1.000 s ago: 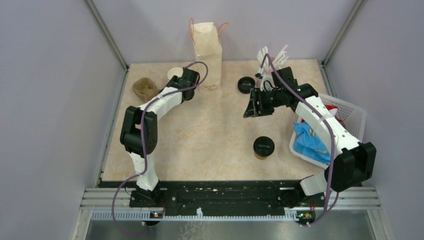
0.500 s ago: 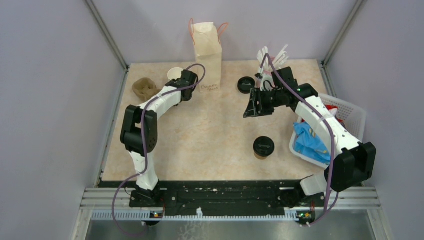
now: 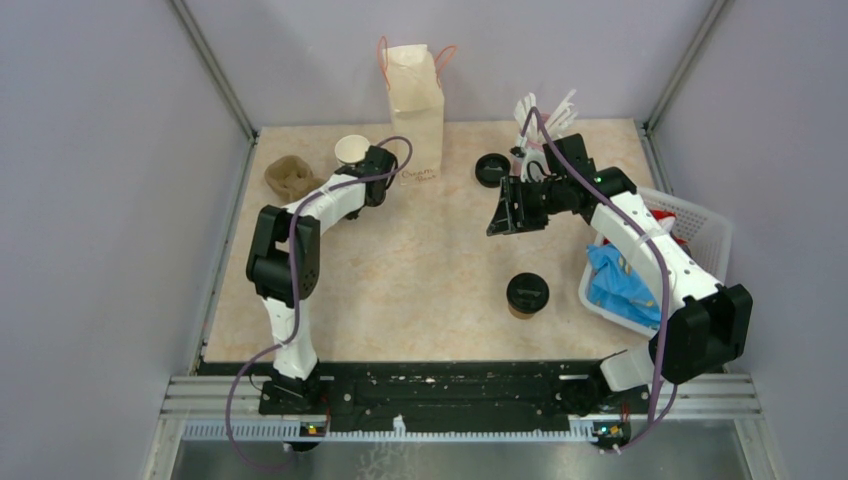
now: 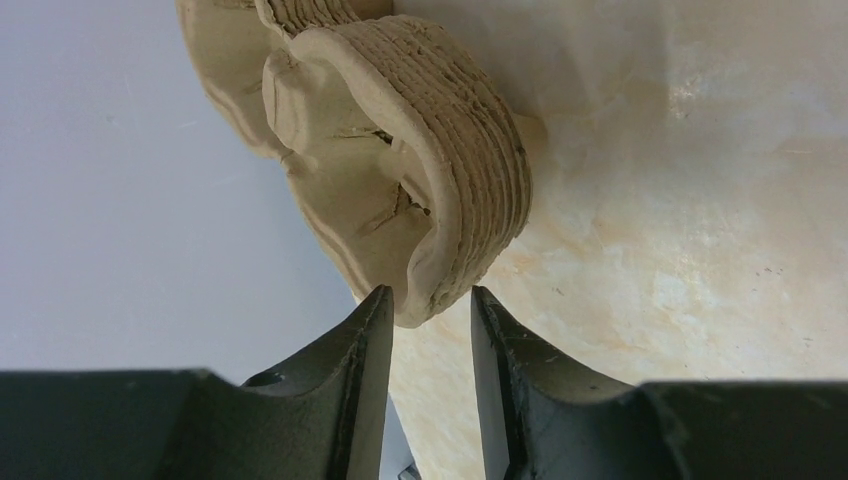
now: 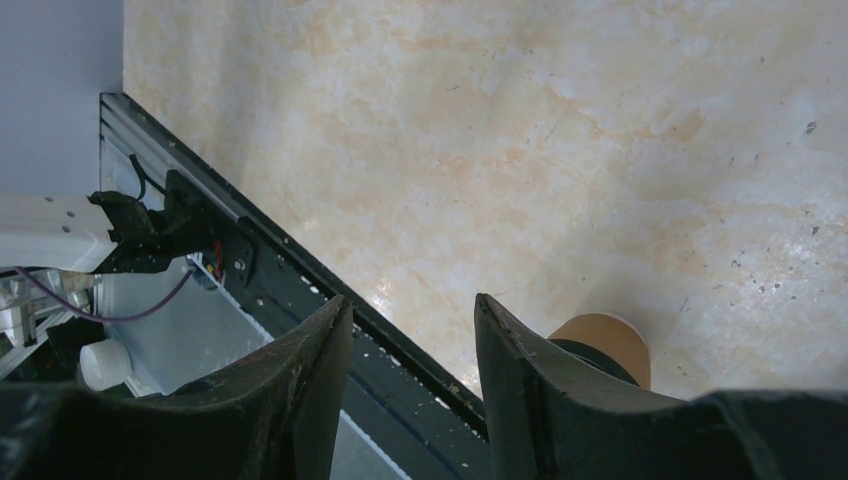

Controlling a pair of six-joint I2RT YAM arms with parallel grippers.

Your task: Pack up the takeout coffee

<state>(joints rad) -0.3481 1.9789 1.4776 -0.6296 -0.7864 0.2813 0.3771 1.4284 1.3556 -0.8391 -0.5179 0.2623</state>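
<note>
— Coffee first: where does it stand?

— The takeout coffee (image 3: 527,295), a small brown paper cup under a round black plastic lid, stands upright on the beige marbled tabletop (image 3: 420,270). That is lower right of centre in the overhead view, just left of the white plastic basket (image 3: 708,235) at the right edge.

— And the right hand?

— The right hand (image 5: 412,305) hangs above the tabletop, higher in the overhead frame than the cup and well apart from it. Its fingers are spread and bare tabletop and the table's dark front edge show between them, so it is released. In its wrist view the cup peeks out behind the finger on the right, at the bottom of the frame.

— The left hand?

— The left hand (image 4: 430,300) is in the upper left of the overhead view, close beside a lidless white-rimmed paper cup (image 3: 350,150). It is released too, fingers apart with nothing pinched. Its wrist view looks past the fingertips at a brown ridged moulded-pulp piece (image 4: 400,170) lying by the grey wall. Overhead, that piece sits further left, apart from the hand.

— Anything else on the tabletop?

— A tall white paper bag with red handles (image 3: 415,95) stands at top centre. A loose round black plastic lid (image 3: 491,168) lies to its right. A crumpled blue bag (image 3: 615,280) fills part of the basket.
</note>
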